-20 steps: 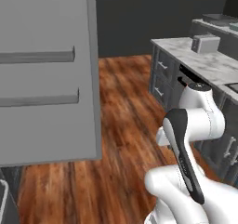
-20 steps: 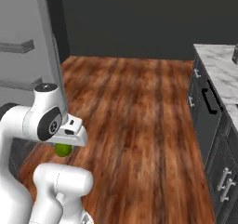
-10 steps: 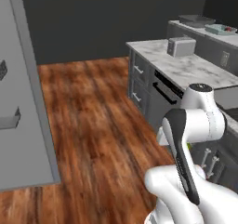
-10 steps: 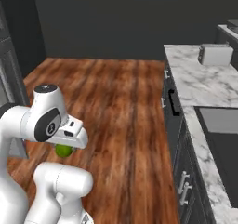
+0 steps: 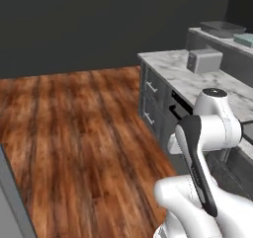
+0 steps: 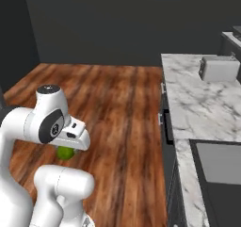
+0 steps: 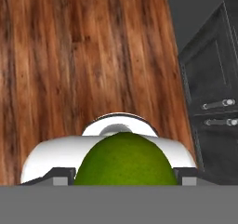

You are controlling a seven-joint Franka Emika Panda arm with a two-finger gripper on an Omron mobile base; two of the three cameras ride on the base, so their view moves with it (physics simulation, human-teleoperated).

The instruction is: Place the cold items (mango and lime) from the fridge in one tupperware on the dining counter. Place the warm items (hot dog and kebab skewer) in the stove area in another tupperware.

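While gripper (image 7: 124,177) tips hidden, lime (image 7: 124,161) clamped

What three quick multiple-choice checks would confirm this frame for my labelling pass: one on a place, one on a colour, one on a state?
1. Where does the grey toaster stand?
A. On the marble counter
B. On the wooden floor
C. Inside a drawer

2. What colour is the round fruit at the hand?
A. Red
B. Plain green
C. Yellow

3. What is the state of the lime?
A. Lying on the floor
B. Resting on the counter
C. Held between the hand's fingers

Answers:
1. A, both base views show the toaster sitting on the veined marble top.
2. B, the hand view and the right base view show a plain green ball.
3. C, in the hand view it sits between the two fingertips, above the floor.
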